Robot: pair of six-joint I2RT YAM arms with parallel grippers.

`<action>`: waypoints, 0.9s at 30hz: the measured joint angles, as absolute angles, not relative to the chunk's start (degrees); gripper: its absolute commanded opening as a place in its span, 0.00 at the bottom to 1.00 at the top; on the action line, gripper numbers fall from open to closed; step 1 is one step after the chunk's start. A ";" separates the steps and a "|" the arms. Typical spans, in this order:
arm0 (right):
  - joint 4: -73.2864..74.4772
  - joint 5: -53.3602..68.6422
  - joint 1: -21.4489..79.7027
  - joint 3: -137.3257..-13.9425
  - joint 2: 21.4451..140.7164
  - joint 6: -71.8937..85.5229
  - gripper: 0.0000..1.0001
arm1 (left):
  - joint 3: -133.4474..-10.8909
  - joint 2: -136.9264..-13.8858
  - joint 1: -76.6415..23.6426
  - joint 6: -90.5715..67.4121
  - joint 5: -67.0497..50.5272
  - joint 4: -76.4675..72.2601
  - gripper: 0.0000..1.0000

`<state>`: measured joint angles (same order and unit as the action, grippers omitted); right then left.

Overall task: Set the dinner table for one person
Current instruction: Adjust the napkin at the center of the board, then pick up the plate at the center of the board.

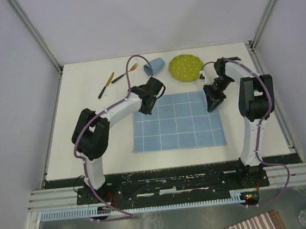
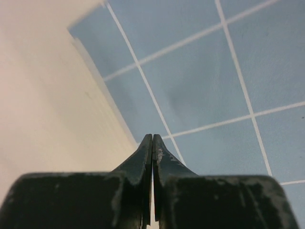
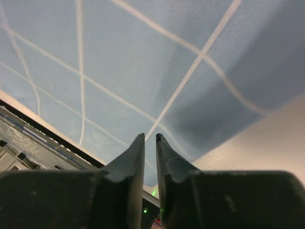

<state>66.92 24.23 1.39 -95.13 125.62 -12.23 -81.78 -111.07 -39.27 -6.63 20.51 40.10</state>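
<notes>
The white dinner table [image 1: 88, 126] bears a light-blue cloth with a white grid [image 1: 177, 125], lying flat at its middle. My left gripper [image 1: 144, 107] hovers over the cloth's far left corner. Its jaws are pressed together and empty in the left wrist view [image 2: 152, 136], with the cloth [image 2: 214, 81] below. My right gripper [image 1: 213, 106] hovers over the cloth's far right corner. Its jaws stand a thin slit apart with nothing between them [image 3: 150, 136], above the cloth [image 3: 143, 62]. A green dotted plate [image 1: 186, 67], a blue cup on its side [image 1: 154, 66], a fork [image 1: 126, 73] and a knife [image 1: 106, 85] lie along the far edge.
Grey walls and metal posts close the table in on the left, right and back. The black base rail [image 1: 171, 183] runs along the near edge. Bare white tabletop shows beside the cloth in both wrist views [image 2: 43, 95] [image 3: 267, 143].
</notes>
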 measured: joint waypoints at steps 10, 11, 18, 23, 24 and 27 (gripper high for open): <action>67.57 23.90 1.39 -101.14 107.11 -14.79 0.48 | -90.28 -105.51 -33.61 6.59 26.83 29.58 0.41; 67.24 23.14 1.39 -102.61 107.02 -14.48 0.48 | -91.98 -106.41 -32.42 6.94 26.83 29.45 0.40; 67.51 21.30 1.37 -123.83 124.11 -11.60 0.47 | -110.26 -119.79 -28.47 8.36 26.28 31.44 0.46; 66.63 20.12 1.23 -133.49 134.89 -8.32 0.47 | -121.54 -127.83 -29.06 8.43 22.13 32.60 0.50; 66.19 19.53 1.17 -135.13 136.31 -7.60 0.46 | -124.14 -129.49 -29.12 8.43 20.97 32.77 0.52; 64.69 18.41 0.99 -138.37 138.76 -6.26 0.45 | -130.65 -133.95 -29.39 8.43 17.69 32.03 0.55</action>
<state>64.69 18.41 0.99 -138.37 138.76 -6.26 -130.65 -133.95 -29.39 8.43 17.69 32.03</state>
